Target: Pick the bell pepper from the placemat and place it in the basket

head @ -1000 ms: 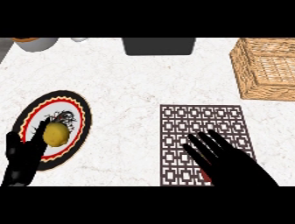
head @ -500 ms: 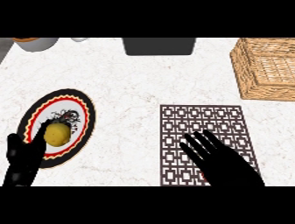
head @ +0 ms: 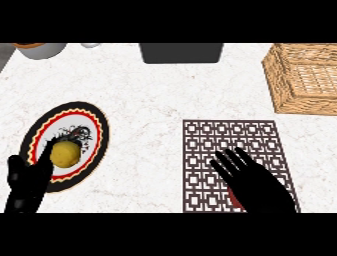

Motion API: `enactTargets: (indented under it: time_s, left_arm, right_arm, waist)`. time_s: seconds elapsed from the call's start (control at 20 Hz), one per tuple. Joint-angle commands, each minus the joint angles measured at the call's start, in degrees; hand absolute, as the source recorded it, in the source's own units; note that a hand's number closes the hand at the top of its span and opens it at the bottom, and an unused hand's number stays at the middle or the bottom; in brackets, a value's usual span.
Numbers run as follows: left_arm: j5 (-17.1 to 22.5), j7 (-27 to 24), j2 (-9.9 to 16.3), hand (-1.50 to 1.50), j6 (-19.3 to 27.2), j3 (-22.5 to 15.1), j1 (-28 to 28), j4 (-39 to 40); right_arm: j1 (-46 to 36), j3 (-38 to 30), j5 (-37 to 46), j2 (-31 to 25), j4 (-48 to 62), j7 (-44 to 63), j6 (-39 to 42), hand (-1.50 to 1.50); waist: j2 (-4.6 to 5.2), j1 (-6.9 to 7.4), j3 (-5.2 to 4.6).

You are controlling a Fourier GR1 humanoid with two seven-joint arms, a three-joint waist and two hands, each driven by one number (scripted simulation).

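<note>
Bell pepper (head: 233, 196) is barely visible. All I can make out is a thin red sliver peeking out at the left edge of the right hand (head: 258, 186), down near the bottom of the patterned placemat (head: 230, 137). The hand is spread flat over it with its fingers straight and fanned out, pointing up the mat. It isn't curled round anything, so the pepper sits under the palm, not grasped. The wicker basket (head: 311, 80) is way off at the table's (head: 149, 95) top right corner, well apart from both.

On the other side, the left hand (head: 25, 182) rests at the lower rim of a red-and-black plate (head: 91, 122), fingers relaxed, just beside a yellow fruit (head: 65, 153) sitting on the plate.
</note>
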Motion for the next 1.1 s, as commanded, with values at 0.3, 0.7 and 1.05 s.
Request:
enactTargets:
  time_s: [0.3, 0.7, 1.05]
  left_arm:
    - [0.78, 4.92, -1.02, 0.00, -2.71, -1.00, 0.91, 0.13]
    - [-2.01, 5.57, -2.85, 0.00, -0.81, -1.62, -0.25, 0.87]
    - [-1.40, 2.47, -2.79, 0.00, -2.69, 0.11, 1.04, 2.42]
  right_arm:
    - [1.79, 1.79, 5.32, 3.57, 4.85, -2.40, -3.66, -1.50]
    - [-0.33, 2.09, 10.24, 3.64, 9.37, -8.13, -7.56, 1.50]
    - [1.70, 2.00, 14.48, 0.37, 11.03, -13.45, -13.17, 1.50]
  waist:
    - [0.49, 0.02, -0.88]
    - [0.55, -0.01, -0.88]
    - [0.52, -0.15, -0.89]
